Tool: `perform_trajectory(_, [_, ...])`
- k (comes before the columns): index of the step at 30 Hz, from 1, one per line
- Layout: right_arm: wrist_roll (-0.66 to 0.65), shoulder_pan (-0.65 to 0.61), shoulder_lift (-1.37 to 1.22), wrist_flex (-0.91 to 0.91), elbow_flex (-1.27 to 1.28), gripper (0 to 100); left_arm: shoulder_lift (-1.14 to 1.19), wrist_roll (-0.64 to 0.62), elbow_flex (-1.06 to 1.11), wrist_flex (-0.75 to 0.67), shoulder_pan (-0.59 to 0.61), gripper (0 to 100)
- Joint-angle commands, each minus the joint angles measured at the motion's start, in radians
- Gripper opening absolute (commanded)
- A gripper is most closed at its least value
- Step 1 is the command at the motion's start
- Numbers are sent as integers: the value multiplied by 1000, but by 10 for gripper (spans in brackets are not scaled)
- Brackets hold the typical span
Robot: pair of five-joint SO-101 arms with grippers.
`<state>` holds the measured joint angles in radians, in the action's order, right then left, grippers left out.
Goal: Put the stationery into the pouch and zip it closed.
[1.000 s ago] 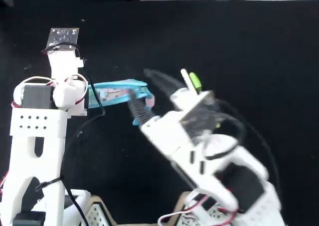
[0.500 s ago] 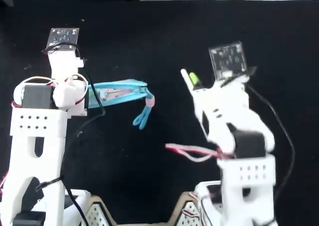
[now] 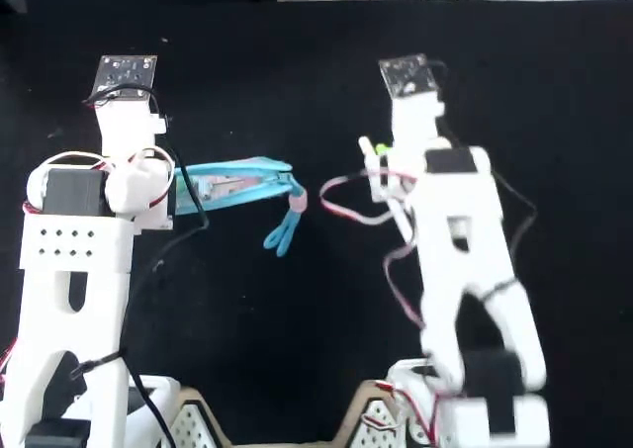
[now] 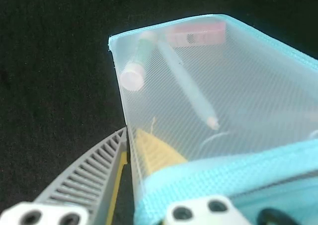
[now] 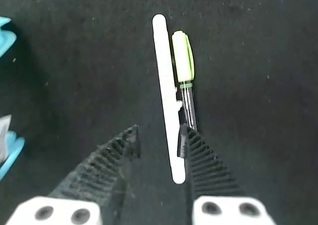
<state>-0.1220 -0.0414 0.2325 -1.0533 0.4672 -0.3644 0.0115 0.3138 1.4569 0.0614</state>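
Black counter [image 3: 297, 72] carries a blue mesh pouch [image 3: 237, 183], one end clamped in the left pincer [image 4: 131, 150]. Well apart from it, the right pincer [image 5: 159, 133] hangs parted and holds nothing, straddling a white pen [image 5: 165, 86]. A green pen [image 5: 182, 56] lies just beside.

Black tabletop [image 3: 554, 122] all the way across, dark and matte. Left of centre sits the teal mesh pouch [image 3: 237, 183], edge-on from above, and its blue pull loop [image 3: 282, 232] trails onto the black toward the arms' bases. Off to the right, a white pen [image 5: 166, 96] and a green-capped pen [image 5: 182, 66] lie parallel, just beside each other, well apart from the pouch.
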Motion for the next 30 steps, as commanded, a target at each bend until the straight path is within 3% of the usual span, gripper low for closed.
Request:
perform_trajectory(1, [-11, -2, -202, 21, -217, 121, 38, -8, 67, -5, 1, 30])
perform_trajectory(9, [-72, -21, -567, 14, -552, 121, 38, -8, 68, -5, 1, 30])
perform_trajectory(15, [-81, -46, -740, -68, -769, 175, 38, -8, 68, -5, -1, 30])
perform_trajectory(21, [-173, -94, -880, -84, -915, 165, 38, -8, 68, -5, 1, 30])
perform_trajectory(30, [-209, -29, -1056, -89, -1067, 142, 38, -6, 68, -5, 1, 30])
